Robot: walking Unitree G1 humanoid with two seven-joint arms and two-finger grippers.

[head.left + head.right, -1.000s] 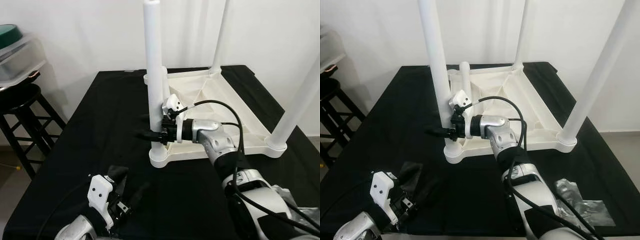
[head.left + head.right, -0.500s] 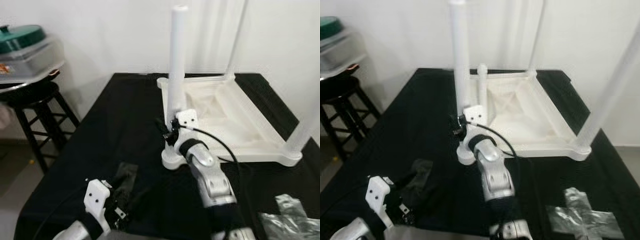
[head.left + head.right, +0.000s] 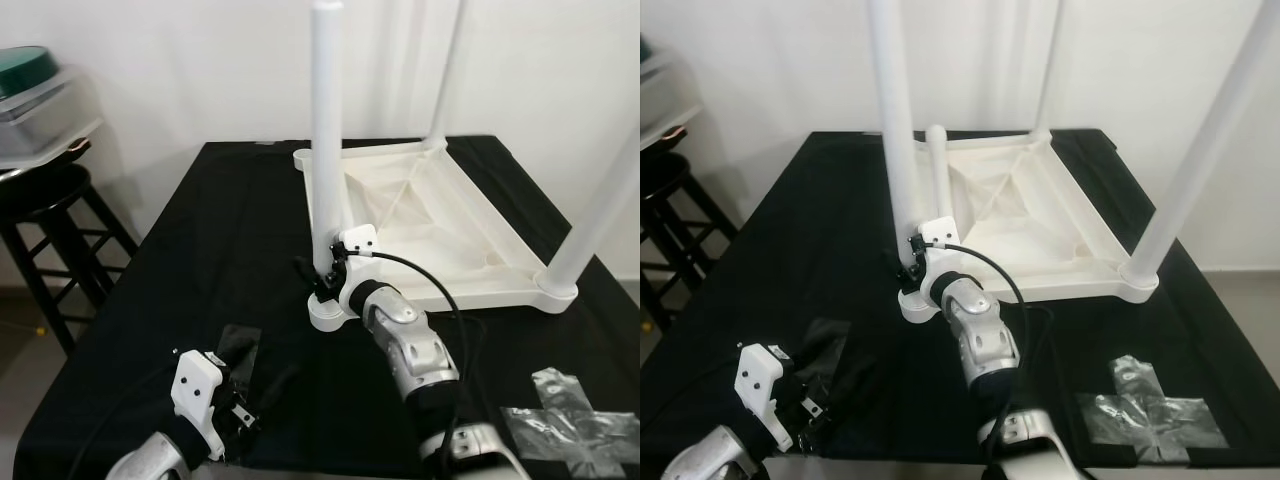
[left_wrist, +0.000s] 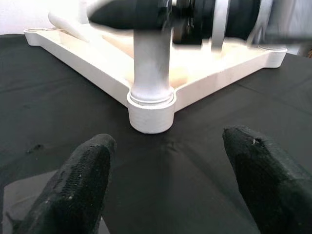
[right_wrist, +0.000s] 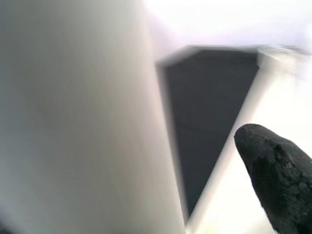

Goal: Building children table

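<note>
A: What's the biggest thing here?

B: The bench [image 3: 230, 220], draped in black cloth. On it lies the white children's table [image 3: 450, 235], upside down, its top flat on the cloth and legs pointing up.

A: How many legs are up?

B: Three tall ones stand upright in their corner sockets, and a fourth white leg lies loose along the left side of the top. The near-left leg [image 3: 326, 130] is where the work is.

A: Which arm is on it?

B: The right arm reaches forward to the foot of that leg. The right tool [image 3: 318, 280] sits just above the round socket. In the right wrist view one black finger [image 5: 275, 178] shows just beside the blurred white leg, but I cannot tell whether the tool is clamped on it or apart.

A: And the left?

B: The left tool [image 4: 168, 183] hovers low over the cloth near the front edge, its two fingers spread wide apart and holding nothing, pointed at that same socket.

A: Anything else?

B: A black stool [image 3: 45, 215] stands left of the bench with a clear container [image 3: 45, 115] on it, and a crumpled clear plastic wrapper [image 3: 575, 420] lies on the cloth at the right front.
</note>
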